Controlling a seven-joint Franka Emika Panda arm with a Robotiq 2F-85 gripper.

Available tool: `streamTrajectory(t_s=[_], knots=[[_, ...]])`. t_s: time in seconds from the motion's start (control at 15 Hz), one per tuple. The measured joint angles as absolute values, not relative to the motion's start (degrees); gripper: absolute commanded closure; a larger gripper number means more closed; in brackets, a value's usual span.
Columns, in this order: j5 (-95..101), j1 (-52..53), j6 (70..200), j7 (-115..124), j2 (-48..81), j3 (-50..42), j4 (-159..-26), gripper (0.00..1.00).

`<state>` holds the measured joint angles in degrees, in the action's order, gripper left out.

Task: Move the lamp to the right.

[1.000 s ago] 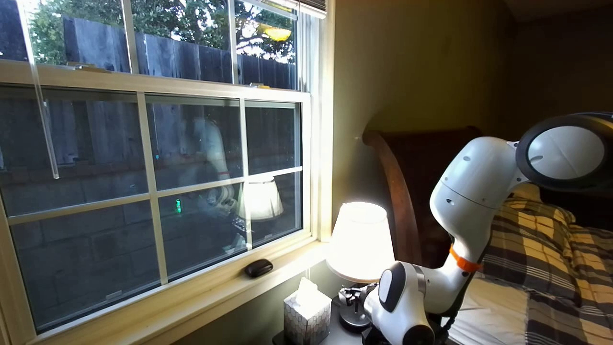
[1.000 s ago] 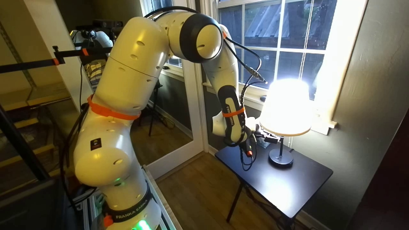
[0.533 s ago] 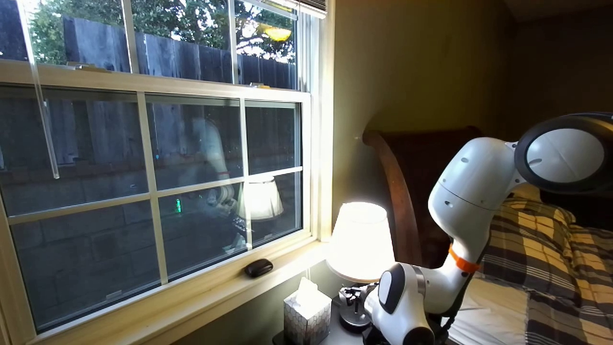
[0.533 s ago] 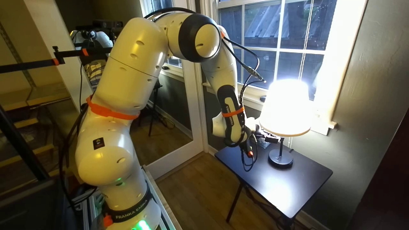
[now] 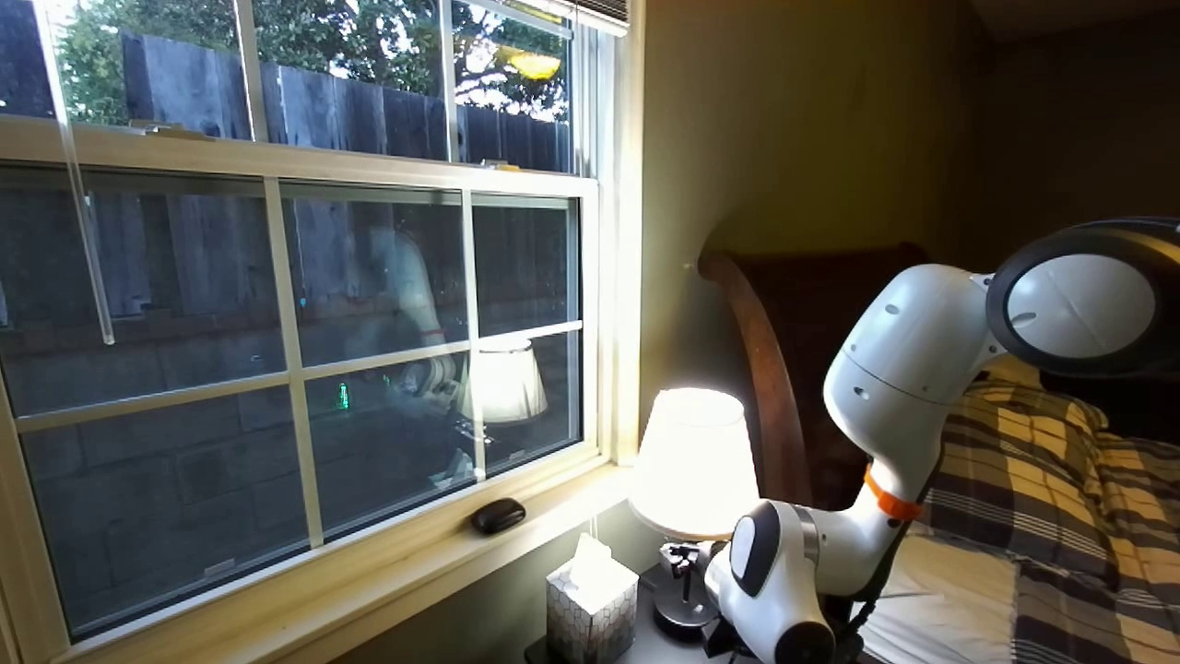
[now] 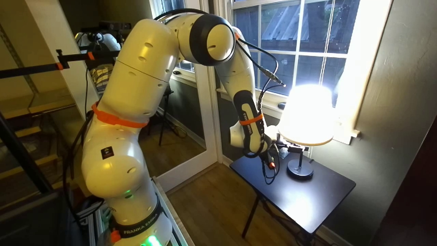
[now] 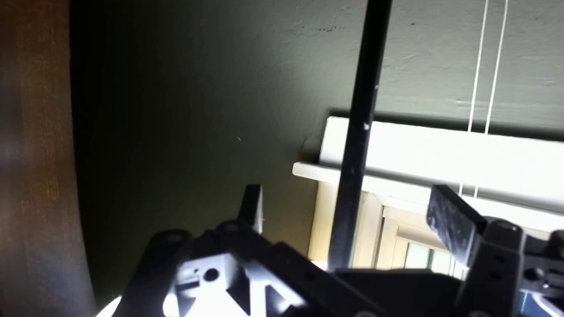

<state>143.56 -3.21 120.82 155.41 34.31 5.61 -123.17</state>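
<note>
Lamp (image 5: 693, 489) stands upright on the dark table (image 6: 326, 193), just right of the tissue box (image 5: 592, 609) in an exterior view; long axis vertical, shade (image 6: 306, 114) uppermost. Gripper (image 7: 349, 204) spread wide, stem (image 7: 362, 119) between its fingers (image 7: 454, 224), clear of both.

Seen in the wrist view, the lamp's dark stem (image 7: 360, 132) runs at a slant between the parted fingers (image 7: 451, 224) of a robot gripper (image 7: 348, 198), with a gap showing on either side. The stem crosses in front of a brightly lit windowsill (image 7: 396, 188). To the stem's right, two thin white cords (image 7: 478, 66) run side by side; well to its left, past a shadowed stretch of wall (image 7: 176, 110), is a brown wooden surface (image 7: 39, 154).
</note>
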Motion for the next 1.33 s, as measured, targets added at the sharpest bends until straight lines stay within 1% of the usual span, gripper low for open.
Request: streamTrajectory(t_s=[0.27,0.6,0.67,0.73,1.33], knots=[[143.6,-2.1,120.8,155.4,34.5,4.4,-122.8,0.62],[143.6,-1.1,120.8,155.4,34.7,3.5,-122.8,0.99],[143.6,-0.9,120.8,155.4,34.8,3.3,-122.8,1.0],[143.6,-0.8,120.8,155.6,34.8,3.3,-122.7,0.96],[143.6,-2.5,120.9,155.4,34.9,5.6,-121.5,0.96]])
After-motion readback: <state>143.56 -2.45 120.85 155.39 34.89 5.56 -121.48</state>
